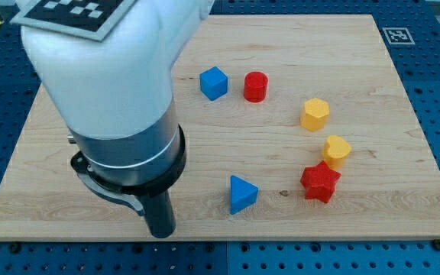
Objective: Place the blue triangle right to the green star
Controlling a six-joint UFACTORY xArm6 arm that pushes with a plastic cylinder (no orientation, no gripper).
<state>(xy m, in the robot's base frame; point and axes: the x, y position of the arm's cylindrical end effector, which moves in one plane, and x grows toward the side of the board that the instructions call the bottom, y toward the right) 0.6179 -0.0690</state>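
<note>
The blue triangle point(242, 194) lies on the wooden board point(388, 206) near the view's bottom, a little right of centre. No green star shows in this view; the big white and black arm body point(105, 84) covers the board's left part. My tip point(162, 234) is at the view's bottom edge of the board, about a hundred pixels left of the blue triangle and slightly lower, not touching it.
A blue cube point(214, 82) and a red cylinder point(256, 86) sit side by side near the view's top centre. On the right are a yellow hexagon point(315, 114), a yellow heart point(336, 150) and, touching it below, a red star point(320, 182).
</note>
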